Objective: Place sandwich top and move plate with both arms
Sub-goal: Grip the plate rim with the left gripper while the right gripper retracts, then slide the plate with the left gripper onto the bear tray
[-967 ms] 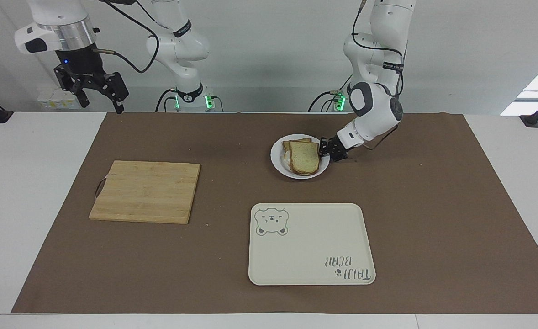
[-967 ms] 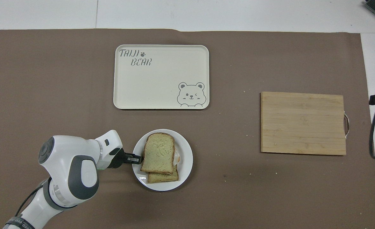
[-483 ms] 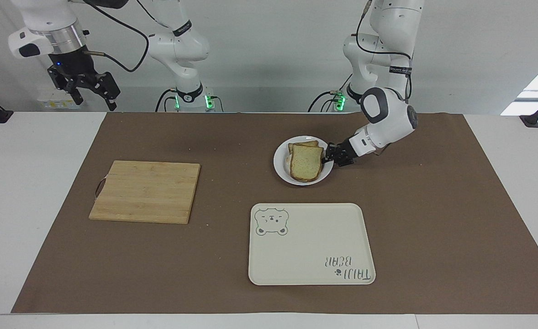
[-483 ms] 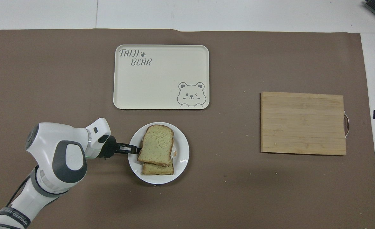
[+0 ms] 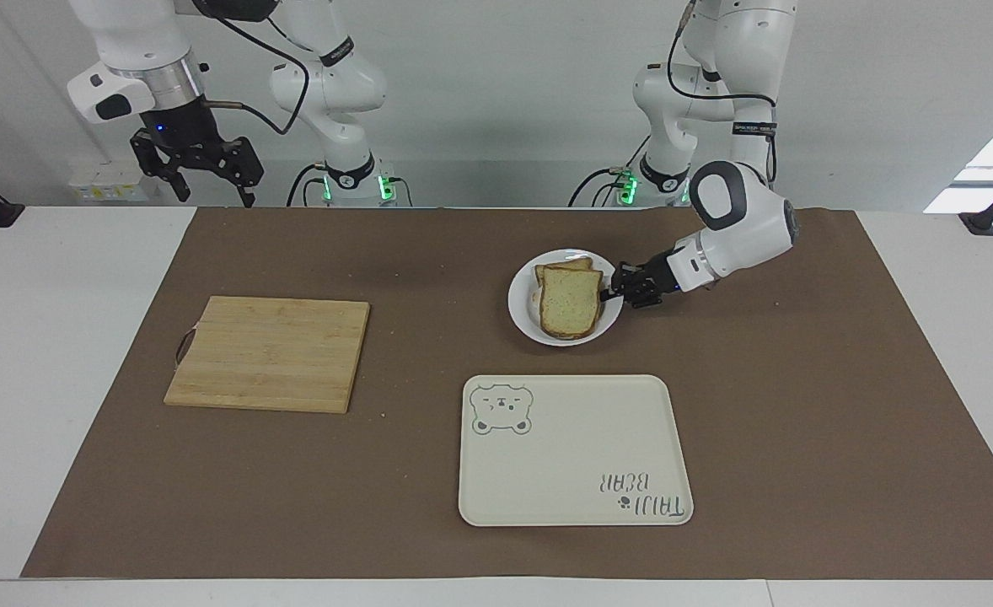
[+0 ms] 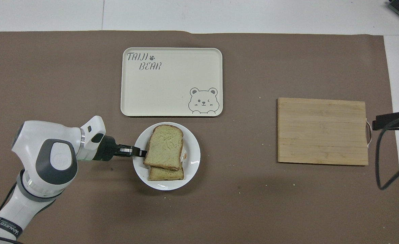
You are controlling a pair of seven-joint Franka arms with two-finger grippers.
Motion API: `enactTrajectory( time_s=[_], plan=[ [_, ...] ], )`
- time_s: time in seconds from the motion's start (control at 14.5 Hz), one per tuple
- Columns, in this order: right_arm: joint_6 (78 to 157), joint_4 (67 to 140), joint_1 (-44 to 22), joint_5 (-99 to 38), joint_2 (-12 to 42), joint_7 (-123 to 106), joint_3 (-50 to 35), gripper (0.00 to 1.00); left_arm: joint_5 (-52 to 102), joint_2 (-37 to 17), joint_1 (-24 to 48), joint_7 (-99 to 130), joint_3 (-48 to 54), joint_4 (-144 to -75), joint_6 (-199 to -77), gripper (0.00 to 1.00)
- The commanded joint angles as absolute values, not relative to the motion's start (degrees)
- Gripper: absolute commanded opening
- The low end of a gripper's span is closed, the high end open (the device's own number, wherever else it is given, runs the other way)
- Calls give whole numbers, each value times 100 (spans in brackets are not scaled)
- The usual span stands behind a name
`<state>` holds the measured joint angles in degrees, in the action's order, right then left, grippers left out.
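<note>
I count one plate (image 5: 523, 316), one tray (image 5: 575, 451), one cutting board (image 5: 269, 353) and two stacked bread slices, sandwich top (image 5: 570, 302) uppermost. My left gripper (image 5: 613, 294) is clamped tight on the plate's rim; the right gripper (image 5: 207, 169) hangs wide open, waiting. Plate's moved closer to the tray since a second ago.

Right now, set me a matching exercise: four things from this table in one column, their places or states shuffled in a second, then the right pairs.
Things:
1. sandwich top
2. plate
3. left gripper
4. right gripper

Places or states:
A. raised, open, at the right arm's end, gripping nothing
B. lying on another slice, on the plate
C. shut on the plate's rim
D. held just above the brown mat, nearer the robots than the bear tray

Pairs: 1-B, 2-D, 3-C, 4-A
</note>
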<state>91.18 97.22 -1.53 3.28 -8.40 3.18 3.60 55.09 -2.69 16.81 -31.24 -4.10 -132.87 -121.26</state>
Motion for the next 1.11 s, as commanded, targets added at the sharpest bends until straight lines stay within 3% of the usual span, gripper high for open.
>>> enactTrajectory(
  time_s=[0.0, 0.48, 1.04],
  plan=[
    [9229, 9634, -97, 255, -766, -8, 369, 100, 5722, -272, 1442, -3234, -395, -13009, -11673, 0],
    [8877, 9545, -123, 17, -703, -534, 369, 100, 6003, -386, 1055, -3226, -396, -12446, -11189, 0],
    [8833, 9554, -308, 326, -668, -528, 360, 100, 5941, -1466, 941, -2822, -396, -10646, -11119, 0]
  ],
)
